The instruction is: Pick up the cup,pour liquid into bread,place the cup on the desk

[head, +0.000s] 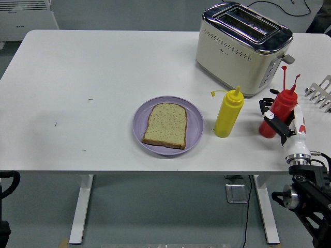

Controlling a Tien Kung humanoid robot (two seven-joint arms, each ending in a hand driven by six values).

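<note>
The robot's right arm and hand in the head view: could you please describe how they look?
The right hand has black fingers and a white body with small red markings. It joins a white wrist section ending in a silver metal ring. Below that the right arm is black, with blocky jointed parts and a round silver fitting.

Hidden and cut-off items, head view

The right hand (279, 120) covers the lower body of the red squeeze bottle (282, 101); whether its base touches the table cannot be told. The metal rack (320, 92) is cut by the right edge. The left arm (6, 191) shows only at the lower left corner, hand out of frame. Toaster (240, 46) front controls are too small to read.
</note>
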